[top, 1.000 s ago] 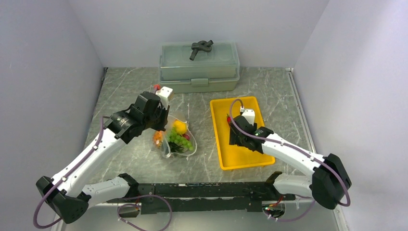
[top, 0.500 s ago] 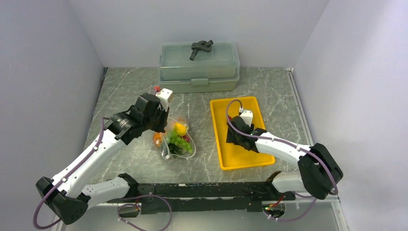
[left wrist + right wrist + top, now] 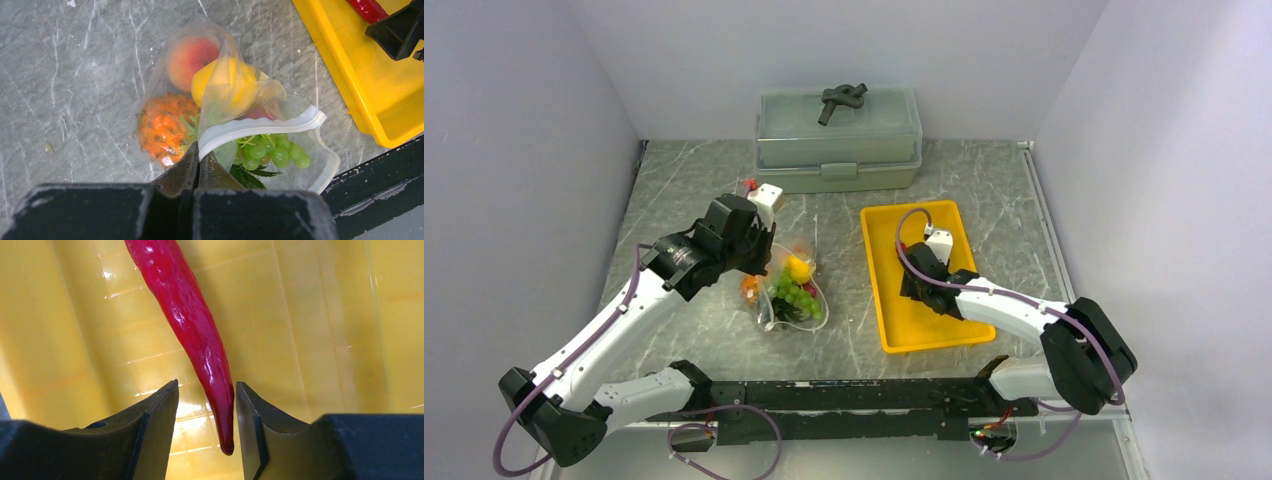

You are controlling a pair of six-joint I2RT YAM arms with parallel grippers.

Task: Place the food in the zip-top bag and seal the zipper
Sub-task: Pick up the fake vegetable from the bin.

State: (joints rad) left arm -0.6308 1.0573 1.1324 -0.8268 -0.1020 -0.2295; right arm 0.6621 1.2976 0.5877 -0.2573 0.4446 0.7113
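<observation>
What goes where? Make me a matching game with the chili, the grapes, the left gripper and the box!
Things:
1. chili
2. grapes
3. left gripper
4. box

Places:
A. inside the clear bag
B. at the back of the table
C. lying in the yellow tray
D. pinching the bag's white strip

Pairs: 1-C, 2-A, 3-D, 4-B

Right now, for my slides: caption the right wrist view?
Right gripper, jaws apart, straddles the red chili in the yellow tray.
</observation>
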